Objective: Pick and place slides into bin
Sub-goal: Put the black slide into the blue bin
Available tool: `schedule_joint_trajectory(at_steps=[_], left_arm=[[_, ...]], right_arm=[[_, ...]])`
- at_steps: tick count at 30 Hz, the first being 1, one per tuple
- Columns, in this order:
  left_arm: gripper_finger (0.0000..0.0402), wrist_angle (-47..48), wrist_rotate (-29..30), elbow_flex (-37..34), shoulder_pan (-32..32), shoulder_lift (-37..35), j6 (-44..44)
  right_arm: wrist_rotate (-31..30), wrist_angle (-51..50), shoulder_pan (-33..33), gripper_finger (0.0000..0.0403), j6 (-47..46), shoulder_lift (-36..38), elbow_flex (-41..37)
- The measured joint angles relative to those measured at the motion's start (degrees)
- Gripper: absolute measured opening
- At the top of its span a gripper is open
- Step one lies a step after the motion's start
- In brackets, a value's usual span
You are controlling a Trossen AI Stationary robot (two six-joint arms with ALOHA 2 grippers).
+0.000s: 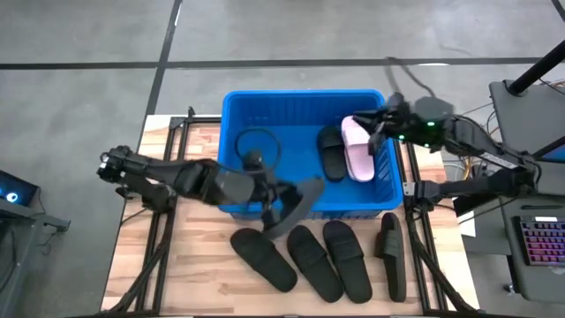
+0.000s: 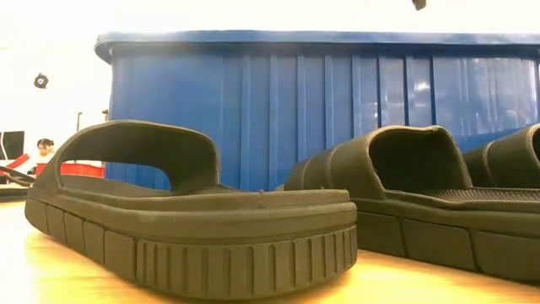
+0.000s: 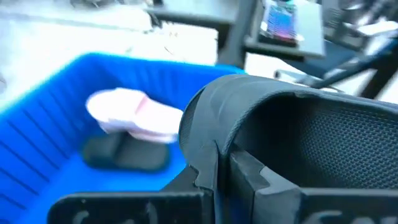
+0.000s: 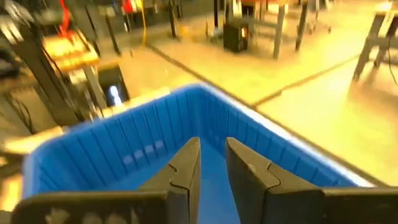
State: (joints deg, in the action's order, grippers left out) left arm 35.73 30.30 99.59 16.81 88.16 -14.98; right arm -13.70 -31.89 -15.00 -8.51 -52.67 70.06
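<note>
The left gripper (image 1: pixel 281 208), clamped on a black slide (image 1: pixel 298 205), hangs at the blue bin's (image 1: pixel 265 104) near rim; it should clear the wall before releasing. The right gripper (image 1: pixel 378 124), fingers nearly together and empty, sits over the pink slide (image 1: pixel 357 148).

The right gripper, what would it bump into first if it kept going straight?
Probably the ribbed inner wall of the big bright blue plastic bin. The right gripper points into the bin with its fingers nearly together and nothing between them. Depth is hard to judge, so it might meet the floor first.
</note>
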Motion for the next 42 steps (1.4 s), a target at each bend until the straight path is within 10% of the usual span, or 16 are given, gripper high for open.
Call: schedule_joint_trajectory(at_steps=[13,19,33,42], left_arm=[[0.0000,-2.34,-0.44,-0.27,-20.50,1.45,15.26],[0.0000,-11.41,-19.74,-0.19,-26.96,4.94,22.78],[0.0000,-14.89,-9.64,5.99,-30.37,18.99,28.00],[0.0000,-10.77,11.19,22.52,-29.20,32.89,29.04]], right_arm=[[-1.53,1.74,0.00,0.0063,-2.77,7.74,0.04],[-4.08,1.71,0.00,0.0063,-5.01,7.65,0.04],[-12.43,3.56,-0.02,0.0059,-6.53,8.04,0.87],[-17.04,3.64,-0.04,0.0061,1.07,8.38,3.79]])
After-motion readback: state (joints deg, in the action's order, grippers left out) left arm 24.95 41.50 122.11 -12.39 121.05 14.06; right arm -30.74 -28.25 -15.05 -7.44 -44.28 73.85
